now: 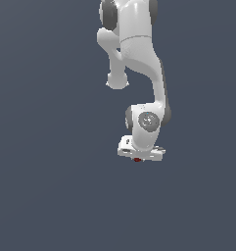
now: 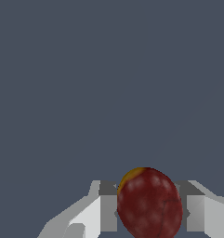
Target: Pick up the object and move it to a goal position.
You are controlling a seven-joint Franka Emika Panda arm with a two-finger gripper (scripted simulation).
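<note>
The object [image 2: 149, 204] is a dark red roundish blob with a small yellow patch on one side. In the wrist view it sits between my two grey fingers [image 2: 108, 209], which press on both its sides. In the exterior view it is a tiny red spot [image 1: 137, 160] just under the white gripper [image 1: 139, 158]. The gripper is shut on it. The arm hangs down from the top of the exterior view, with the hand pointing downward. Whether the object touches the floor cannot be told.
A plain dark grey-blue surface [image 1: 51, 186] fills both views. No other object, container or marker shows.
</note>
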